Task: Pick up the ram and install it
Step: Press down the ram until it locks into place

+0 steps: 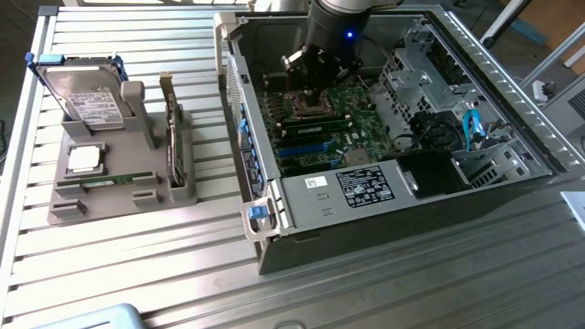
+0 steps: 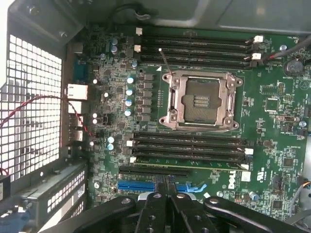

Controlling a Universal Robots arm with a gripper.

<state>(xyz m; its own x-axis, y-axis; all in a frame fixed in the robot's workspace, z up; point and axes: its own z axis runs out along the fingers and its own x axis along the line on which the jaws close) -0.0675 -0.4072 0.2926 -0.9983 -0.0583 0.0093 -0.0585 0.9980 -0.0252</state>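
My gripper (image 1: pixel 316 96) hangs inside the open computer case (image 1: pixel 265 226), just above the motherboard (image 1: pixel 316 147) near the CPU socket (image 1: pixel 311 103). Its fingers are shut together with nothing between them. In the wrist view the closed gripper (image 2: pixel 167 190) sits over the board below the lower bank of memory slots. One green ram (image 1: pixel 320 128) lies seated lengthwise in a memory slot; from the wrist it is a thin green strip (image 2: pixel 194 161) in the lower bank. A second ram (image 1: pixel 109 179) stands on its long edge at the front of the grey holder (image 1: pixel 174 195), outside the case.
The grey holder also carries a silver hard drive (image 1: pixel 87 96), an upright brown-edged card (image 1: pixel 169 133) and a square chip (image 1: pixel 84 159). Case walls, a drive cage (image 1: pixel 412 68), blue cables (image 1: pixel 473 127) and the power supply (image 1: pixel 366 186) ring the board. Slatted metal table (image 1: pixel 412 274) around.
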